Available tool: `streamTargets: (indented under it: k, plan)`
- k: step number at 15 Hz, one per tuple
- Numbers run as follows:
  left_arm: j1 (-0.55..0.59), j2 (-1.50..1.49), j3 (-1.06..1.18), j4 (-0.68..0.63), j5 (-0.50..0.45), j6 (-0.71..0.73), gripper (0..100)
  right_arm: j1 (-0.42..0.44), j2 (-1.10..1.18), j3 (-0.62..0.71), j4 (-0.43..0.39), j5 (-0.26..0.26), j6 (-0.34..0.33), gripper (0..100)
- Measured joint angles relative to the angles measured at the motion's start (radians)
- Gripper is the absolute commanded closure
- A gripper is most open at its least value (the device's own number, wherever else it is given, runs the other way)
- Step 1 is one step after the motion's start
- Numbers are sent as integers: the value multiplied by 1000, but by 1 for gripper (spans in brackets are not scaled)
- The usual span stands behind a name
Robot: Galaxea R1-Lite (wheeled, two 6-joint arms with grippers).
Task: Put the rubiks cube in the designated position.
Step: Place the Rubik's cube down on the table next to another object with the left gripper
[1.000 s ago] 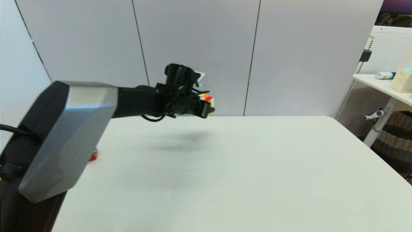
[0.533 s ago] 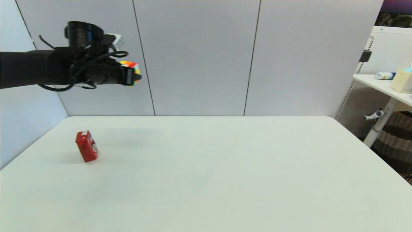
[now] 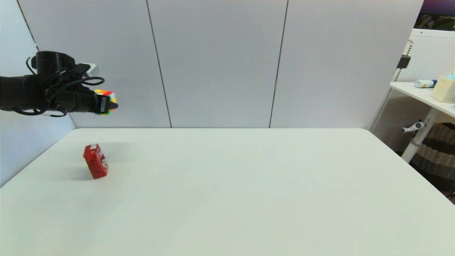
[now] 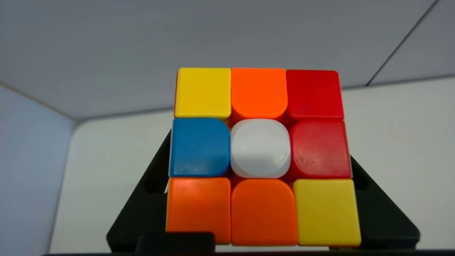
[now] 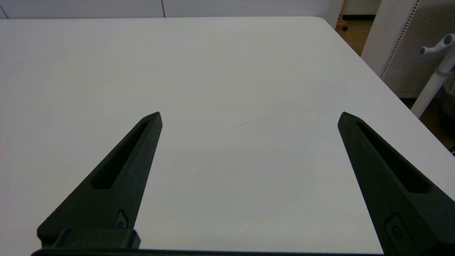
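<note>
Aloft, 1 rubiks cube [image 3: 106,102]; on the table, 1 red box [image 3: 95,161].

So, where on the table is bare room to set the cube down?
Nearly all of the table is bare, from the red box across to its right edge. Only the far left corner is taken, by that box. The left gripper holds the cube above there.
</note>
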Motion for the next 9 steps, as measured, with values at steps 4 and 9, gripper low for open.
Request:
streamTargets:
  k: [4, 9]
  plan:
    - [6, 42, 94, -14, -47, 0, 100, 0, 0, 0, 0, 0, 0, 0]
    - [7, 81, 145, -40, -88, 5, 0, 0, 0, 0, 0, -1, 0, 0]
